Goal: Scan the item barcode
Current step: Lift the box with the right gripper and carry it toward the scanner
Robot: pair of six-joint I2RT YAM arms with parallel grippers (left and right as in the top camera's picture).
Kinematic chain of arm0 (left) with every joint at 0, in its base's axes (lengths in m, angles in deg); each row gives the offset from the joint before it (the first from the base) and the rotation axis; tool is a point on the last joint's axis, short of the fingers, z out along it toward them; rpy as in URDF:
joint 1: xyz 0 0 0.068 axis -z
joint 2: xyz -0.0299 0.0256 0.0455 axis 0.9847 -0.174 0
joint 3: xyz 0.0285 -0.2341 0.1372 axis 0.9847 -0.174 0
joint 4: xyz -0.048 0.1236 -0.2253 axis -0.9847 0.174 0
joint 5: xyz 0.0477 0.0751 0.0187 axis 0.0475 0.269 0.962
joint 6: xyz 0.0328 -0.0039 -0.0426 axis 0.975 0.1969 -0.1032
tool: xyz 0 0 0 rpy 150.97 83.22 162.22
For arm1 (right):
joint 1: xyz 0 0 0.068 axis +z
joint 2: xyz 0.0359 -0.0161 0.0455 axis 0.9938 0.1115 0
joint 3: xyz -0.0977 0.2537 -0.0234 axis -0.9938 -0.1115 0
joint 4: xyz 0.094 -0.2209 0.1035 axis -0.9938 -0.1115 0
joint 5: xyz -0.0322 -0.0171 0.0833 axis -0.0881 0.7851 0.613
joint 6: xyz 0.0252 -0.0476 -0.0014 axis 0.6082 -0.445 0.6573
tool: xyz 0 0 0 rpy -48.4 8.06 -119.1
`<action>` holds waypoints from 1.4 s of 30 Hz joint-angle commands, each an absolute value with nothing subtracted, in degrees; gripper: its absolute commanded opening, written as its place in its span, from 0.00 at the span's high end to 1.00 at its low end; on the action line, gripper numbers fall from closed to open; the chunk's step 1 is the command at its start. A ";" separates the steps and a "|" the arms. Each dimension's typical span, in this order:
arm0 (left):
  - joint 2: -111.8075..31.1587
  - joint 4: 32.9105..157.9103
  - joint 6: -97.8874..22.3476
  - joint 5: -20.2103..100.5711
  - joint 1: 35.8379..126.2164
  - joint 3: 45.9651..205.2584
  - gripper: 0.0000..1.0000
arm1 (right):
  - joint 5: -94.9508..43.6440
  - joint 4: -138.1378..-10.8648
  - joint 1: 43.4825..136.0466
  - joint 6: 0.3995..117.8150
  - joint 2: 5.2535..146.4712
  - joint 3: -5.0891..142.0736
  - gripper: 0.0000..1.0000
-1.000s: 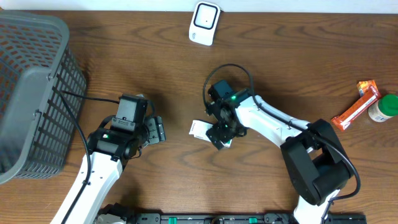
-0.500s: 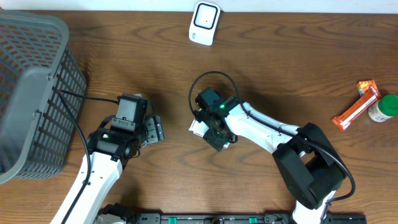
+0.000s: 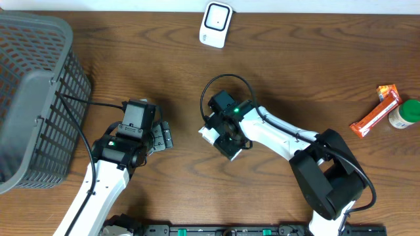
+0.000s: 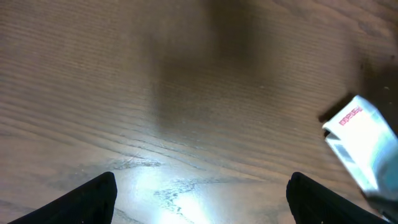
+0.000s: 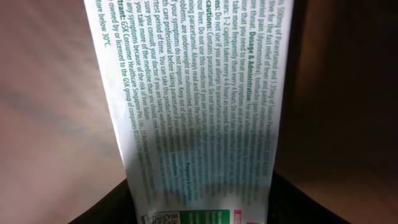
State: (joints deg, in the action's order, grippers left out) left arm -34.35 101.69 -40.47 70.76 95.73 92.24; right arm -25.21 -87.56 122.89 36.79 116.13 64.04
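Medicine box point(image 5: 193, 93): white carton with green fine print; "paracetamol" is legible in the right wrist view. The carton runs off that frame at top and bottom. Overhead, only its white end shows; the rest is hidden under the right gripper point(image 3: 227, 139). In the left wrist view one end sits at the right frame edge, blurred, its red lettering unreadable.

Position: lying on the wooden table point(image 3: 308, 72), well apart from the white scanner point(image 3: 216, 24), on the robot's side of it and nearly in line.

Right gripper: arm reaches in from the robot's right, wrist bent down over the carton. Dark fingers point(image 5: 102, 205) flank the carton's long sides and appear to press on it, though the contact line is in shadow.

Left gripper point(image 4: 202, 199): well above bare wood, nearer the robot than the scanner and off to its left. Fingers are spread wide with nothing between them.

Wire basket point(image 3: 33, 98): far left of the scanner, cut by the frame edge.

Orange snack wrapper point(image 3: 375, 110) and green-capped bottle point(image 3: 405, 113): far right of the scanner, just beside each other.
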 commanded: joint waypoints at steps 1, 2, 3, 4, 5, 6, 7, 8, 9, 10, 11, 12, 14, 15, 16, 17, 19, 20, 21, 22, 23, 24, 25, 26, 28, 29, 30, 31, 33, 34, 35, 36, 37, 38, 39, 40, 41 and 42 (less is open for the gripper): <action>-34.15 101.91 -40.14 71.92 95.38 92.85 0.11 | -13.27 -88.44 123.02 37.25 119.74 61.60 0.47; -34.15 101.91 -40.12 71.92 95.38 92.85 0.11 | -12.66 -88.63 122.93 37.23 119.74 61.66 0.48; -34.15 101.91 -40.12 71.92 95.38 92.85 0.11 | -12.35 -88.76 122.80 37.23 119.74 61.68 0.50; -34.15 101.91 -40.12 71.92 95.38 92.85 0.11 | -12.38 -88.87 122.63 37.25 119.74 61.68 0.51; -34.15 101.91 -40.12 71.92 95.38 92.85 0.11 | -12.42 -89.07 122.43 37.25 119.74 61.68 0.51; -34.15 101.91 -40.12 71.92 95.38 92.85 0.11 | -12.44 -89.33 122.23 37.25 119.74 61.68 0.49; -34.15 101.91 -40.12 71.92 95.38 92.85 0.11 | -12.46 -89.59 122.01 37.25 119.74 61.68 0.49; -34.15 101.91 -40.12 71.92 95.38 92.85 0.11 | -12.46 -89.72 121.91 37.25 119.74 61.68 0.52; -34.15 101.91 -40.12 71.92 95.38 92.85 0.11 | -12.42 -89.75 121.82 37.27 119.74 61.68 0.56; -34.15 101.91 -40.12 71.92 95.38 92.85 0.11 | -12.40 -89.72 121.75 37.32 119.74 61.68 0.57; -34.15 101.91 -40.12 71.92 95.38 92.85 0.11 | -12.40 -89.70 121.66 37.45 119.74 61.68 0.57; -34.15 101.91 -40.12 71.92 95.38 92.85 0.11 | -12.16 -89.72 121.49 37.47 119.74 61.68 0.55; -34.15 101.91 -40.12 71.92 95.38 92.85 0.11 | -10.74 -89.79 121.23 37.45 119.74 61.68 0.55; -34.15 101.91 -40.12 71.92 95.38 92.85 0.11 | -9.27 -89.83 120.97 37.43 119.74 61.68 0.54; -34.15 101.91 -40.12 71.92 95.38 92.85 0.11 | -7.98 -89.92 120.59 37.43 119.74 61.68 0.54; -34.15 101.91 -40.12 71.92 95.38 92.85 0.11 | -6.54 -89.99 120.18 37.43 119.74 61.68 0.54; -34.15 101.91 -40.12 71.92 95.38 92.85 0.11 | -3.70 -89.99 119.19 37.40 119.74 61.68 0.54; -34.15 101.91 -40.12 71.92 95.38 92.85 0.11 | -2.41 -89.97 118.69 37.38 119.74 61.68 0.54; -34.15 101.91 -40.12 71.92 95.38 92.85 0.11 | -0.83 -89.94 118.01 37.03 119.74 61.71 0.55; -34.15 101.91 -40.12 71.92 95.38 92.85 0.11 | 0.70 -89.99 117.40 36.31 119.74 61.73 0.55; -34.15 101.91 -40.12 71.92 95.38 92.85 0.11 | 2.31 -90.01 116.77 35.79 119.74 61.75 0.55; -34.15 101.91 -40.12 71.92 95.38 92.85 0.11 | 3.78 -89.99 116.09 35.48 119.74 61.75 0.55; -34.15 101.91 -40.12 71.92 95.38 92.85 0.11 | 5.39 -89.99 115.41 35.11 119.74 61.75 0.55; -34.15 101.91 -40.12 71.92 95.38 92.85 0.11 | 7.23 -90.10 114.60 34.54 119.74 61.79 0.55; -34.15 101.91 -40.12 71.92 95.38 92.85 0.11 | 10.51 -90.62 113.16 33.43 119.74 62.10 0.56; -34.15 101.91 -40.12 71.92 95.38 92.85 0.11 | 12.34 -90.90 112.46 32.81 119.74 62.34 0.56; -34.15 101.91 -40.12 71.92 95.35 92.85 0.11 | 14.46 -91.36 111.74 32.18 119.74 62.73 0.56; -34.15 101.91 -40.12 71.92 95.38 92.85 0.11 | 16.06 -91.93 111.15 31.59 119.74 63.21 0.57; -34.15 101.91 -40.12 71.92 95.38 92.85 0.11 | 18.57 -92.96 110.19 30.23 119.74 64.33 0.58; -34.15 101.91 -40.12 71.92 95.38 92.85 0.11 | 19.40 -93.59 109.77 29.67 119.74 65.14 0.58; -34.15 101.91 -40.12 71.92 95.38 92.85 0.11 | 19.82 -93.99 109.51 29.69 119.74 65.90 0.58; -34.15 101.91 -40.12 71.92 95.38 92.85 0.11 | 20.08 -94.38 109.34 29.71 119.74 66.71 0.58; -34.15 101.91 -40.12 71.92 95.38 92.85 0.11 | 20.69 -94.90 109.16 29.69 119.74 67.52 0.58; -34.15 101.91 -40.12 71.92 95.38 92.85 0.11 | 21.50 -95.60 109.03 29.71 119.74 68.57 0.57; -34.15 101.91 -40.12 71.92 95.38 92.85 0.11 | 22.27 -96.19 109.01 29.69 119.74 69.36 0.57; -34.15 101.91 -40.12 71.92 95.38 92.85 0.11 | 23.27 -96.96 108.99 29.71 119.74 70.43 0.57; -34.15 101.91 -40.12 71.92 95.38 92.85 0.11 | 24.34 -97.77 108.99 29.71 119.74 71.32 0.57; -34.15 101.91 -40.12 71.92 95.38 92.85 0.11 | 25.85 -99.04 108.99 29.71 119.74 72.48 0.56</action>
